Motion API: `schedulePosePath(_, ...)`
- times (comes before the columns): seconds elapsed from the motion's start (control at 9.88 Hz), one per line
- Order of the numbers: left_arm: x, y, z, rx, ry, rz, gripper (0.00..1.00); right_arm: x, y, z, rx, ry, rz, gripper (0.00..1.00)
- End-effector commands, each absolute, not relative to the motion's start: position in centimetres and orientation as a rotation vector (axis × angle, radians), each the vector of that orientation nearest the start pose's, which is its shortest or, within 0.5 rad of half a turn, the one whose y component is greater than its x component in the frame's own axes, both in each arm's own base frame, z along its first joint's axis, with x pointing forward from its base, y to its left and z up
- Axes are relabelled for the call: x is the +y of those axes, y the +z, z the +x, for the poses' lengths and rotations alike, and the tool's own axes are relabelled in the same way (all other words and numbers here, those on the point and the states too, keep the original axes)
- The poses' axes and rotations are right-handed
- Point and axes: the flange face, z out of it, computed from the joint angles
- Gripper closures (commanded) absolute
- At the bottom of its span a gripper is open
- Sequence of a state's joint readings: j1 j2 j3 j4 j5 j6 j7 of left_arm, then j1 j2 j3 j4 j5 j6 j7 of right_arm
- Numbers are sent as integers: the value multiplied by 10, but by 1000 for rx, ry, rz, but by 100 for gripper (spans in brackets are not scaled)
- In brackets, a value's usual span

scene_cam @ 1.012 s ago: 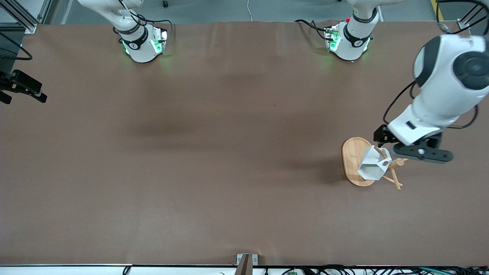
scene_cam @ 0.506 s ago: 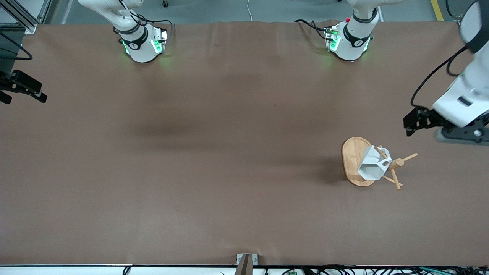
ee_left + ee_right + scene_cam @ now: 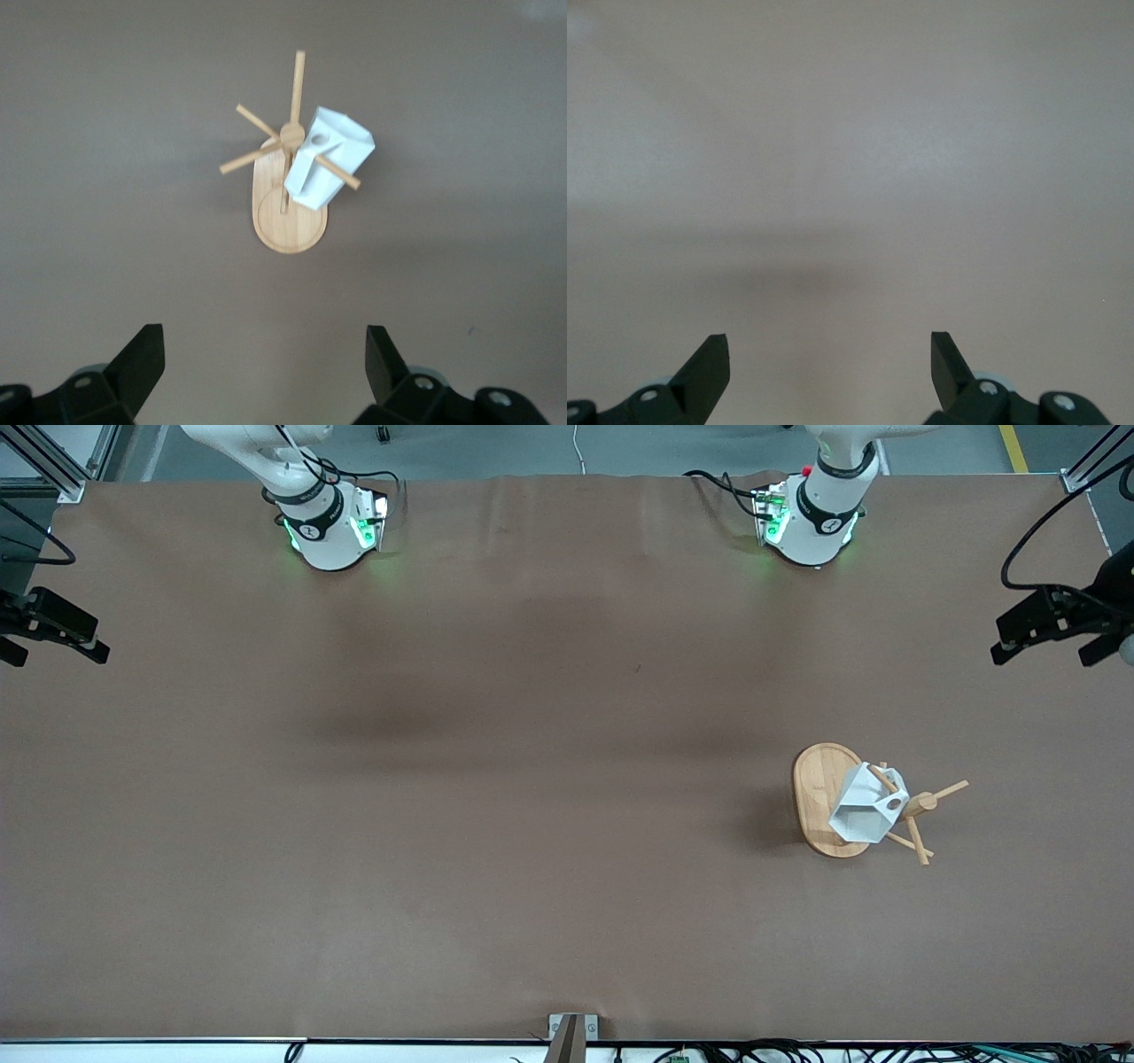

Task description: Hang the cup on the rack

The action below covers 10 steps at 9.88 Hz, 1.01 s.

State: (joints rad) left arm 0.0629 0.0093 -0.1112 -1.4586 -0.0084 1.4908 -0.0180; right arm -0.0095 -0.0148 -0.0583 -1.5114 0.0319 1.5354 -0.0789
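The white faceted cup hangs on a peg of the wooden rack, over its oval base, toward the left arm's end of the table. Nothing holds it. The left wrist view shows the cup on the rack from high above. My left gripper is open and empty, up in the air over the table's edge at the left arm's end, well away from the rack; its jaws stand wide apart. My right gripper waits open and empty over the edge at the right arm's end, and it also shows in the right wrist view.
Brown cloth covers the table. The two arm bases stand along the edge farthest from the front camera. A small bracket sits at the nearest edge.
My left arm has pulled up and away from the rack toward the table's edge at its own end. The cup stays hanging on the rack. The right arm has not moved.
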Motion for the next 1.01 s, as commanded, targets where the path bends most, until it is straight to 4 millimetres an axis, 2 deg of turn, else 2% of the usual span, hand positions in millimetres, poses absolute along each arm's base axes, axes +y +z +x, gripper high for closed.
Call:
schedulePosePath(0.0,-32,647,528,65,38,-3157,0,-34,659,544,-25,-67,-3096,0)
schedulePosePath(0.2,-41,648,524,70,37,-3139,0,-35,659,544,-23,-70,-3096,0)
schedulePosePath(0.51,-41,647,524,80,39,-3105,0,-34,658,543,-26,-63,-3095,0)
schedulePosePath(0.91,-58,641,521,83,66,-3088,0,-36,659,542,-23,-58,-3097,0)
